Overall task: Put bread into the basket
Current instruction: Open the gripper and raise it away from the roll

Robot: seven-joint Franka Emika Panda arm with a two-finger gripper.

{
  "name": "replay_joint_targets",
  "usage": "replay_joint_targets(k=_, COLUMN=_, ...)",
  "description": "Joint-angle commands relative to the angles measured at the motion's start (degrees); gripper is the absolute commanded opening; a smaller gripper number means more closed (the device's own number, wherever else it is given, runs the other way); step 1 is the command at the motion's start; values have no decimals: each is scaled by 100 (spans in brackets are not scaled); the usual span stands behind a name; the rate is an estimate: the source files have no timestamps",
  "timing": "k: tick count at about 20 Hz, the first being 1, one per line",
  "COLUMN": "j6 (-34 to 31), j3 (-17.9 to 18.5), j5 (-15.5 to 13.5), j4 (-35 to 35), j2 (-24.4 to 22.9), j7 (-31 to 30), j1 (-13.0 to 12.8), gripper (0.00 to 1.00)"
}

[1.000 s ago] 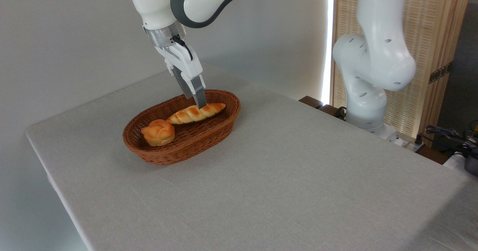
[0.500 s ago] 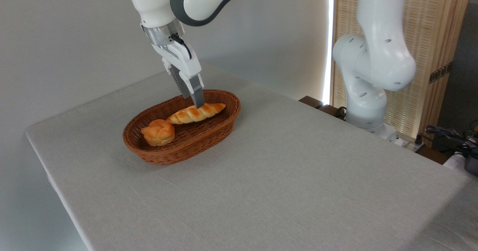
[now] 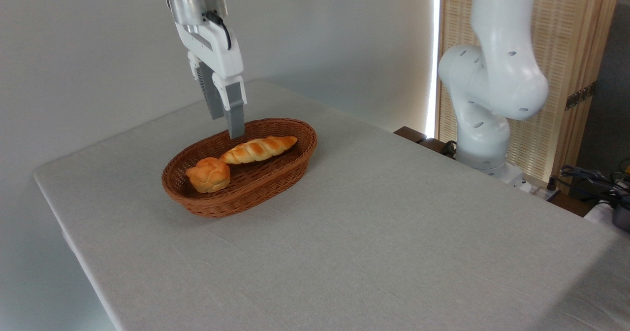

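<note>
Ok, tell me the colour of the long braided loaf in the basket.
The loaf is golden-orange with paler cream grooves between its browned ridges, clearest in the fixed camera view.

Bread (image 3: 258, 149) lies in the basket (image 3: 275, 178) beside a bun (image 3: 209, 174), gripper (image 3: 227, 124) empty above

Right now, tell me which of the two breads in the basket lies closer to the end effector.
The long braided loaf, stretched along the basket's far side just below the end effector. The round bun sits farther off, at the basket's left end.
</note>
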Motion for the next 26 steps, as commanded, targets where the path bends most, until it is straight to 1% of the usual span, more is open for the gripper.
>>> replay_joint_targets(k=1, j6=-244, j3=373, j5=62, j4=133, j2=-123, j7=706, j1=-4, gripper=100)
replay_joint_targets(k=3, j6=-253, j3=523, j5=62, j4=159, j2=-176, j7=1094, j1=-4, gripper=100)
replay_joint_targets(k=4, j6=-253, j3=672, j5=62, j4=176, j2=-194, j7=1234, j1=4, gripper=100)
replay_joint_targets(k=7, j6=-402, j3=989, j5=62, j4=439, j2=-194, j7=1271, j1=13, gripper=100)
replay_joint_targets(k=8, j6=-542, j3=1164, j5=62, j4=562, j2=-185, j7=1314, j1=13, gripper=100)
replay_joint_targets(k=9, j6=-595, j3=1235, j5=62, j4=615, j2=-185, j7=1349, j1=13, gripper=100)
replay_joint_targets(k=10, j6=-666, j3=1384, j5=62, j4=677, j2=-185, j7=1437, j1=13, gripper=100)
replay_joint_targets(k=13, j6=-841, j3=1551, j5=62, j4=739, j2=-185, j7=1543, j1=22, gripper=100)
replay_joint_targets(k=15, j6=-1017, j3=1605, j5=79, j4=809, j2=-168, j7=1631, j1=31, gripper=100)
replay_joint_targets(k=16, j6=-1096, j3=1648, j5=70, j4=862, j2=-159, j7=1648, j1=118, gripper=100)
replay_joint_targets(k=20, j6=-1106, j3=1649, j5=70, j4=862, j2=-159, j7=1649, j1=189, gripper=100)
replay_joint_targets(k=22, j6=-1106, j3=1658, j5=9, j4=862, j2=-159, j7=1640, j1=233, gripper=100)
replay_joint_targets(k=23, j6=-1106, j3=1658, j5=-9, j4=862, j2=-159, j7=1649, j1=294, gripper=100)
replay_joint_targets(k=26, j6=-1106, j3=1658, j5=-18, j4=862, j2=-150, j7=1640, j1=303, gripper=100)
